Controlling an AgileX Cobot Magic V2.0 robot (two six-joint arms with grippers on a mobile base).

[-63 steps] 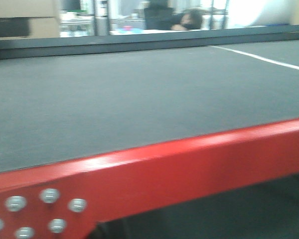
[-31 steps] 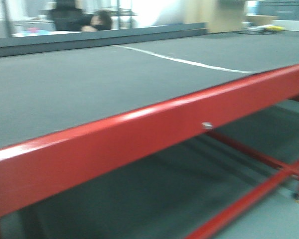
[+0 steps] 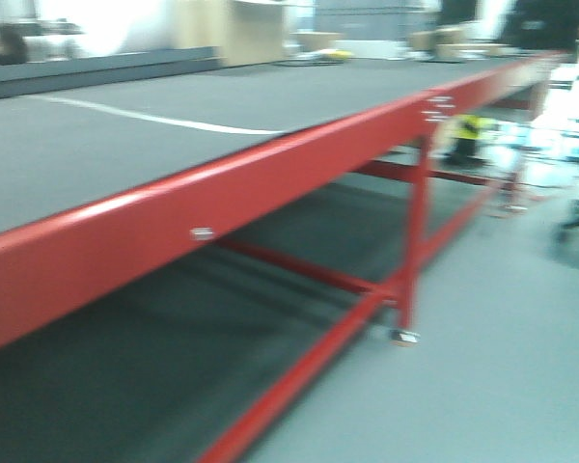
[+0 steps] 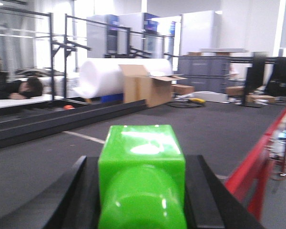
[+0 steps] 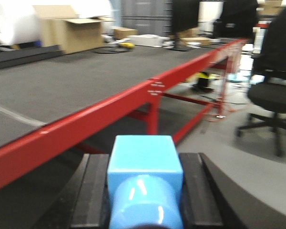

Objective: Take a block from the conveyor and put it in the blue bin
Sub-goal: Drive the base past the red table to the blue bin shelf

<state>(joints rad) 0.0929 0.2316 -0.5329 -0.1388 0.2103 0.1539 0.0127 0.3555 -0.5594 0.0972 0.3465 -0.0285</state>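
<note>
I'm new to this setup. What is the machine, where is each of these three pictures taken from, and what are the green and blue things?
It is a two-armed robot on a mobile base. The front view looks along the conveyor, a grey belt on a red frame; no loose block shows on it. The other two cameras sit on the wrists and look out past the dark fingers. The left gripper holds a green block. The right gripper holds a blue block. No blue bin is in view.
</note>
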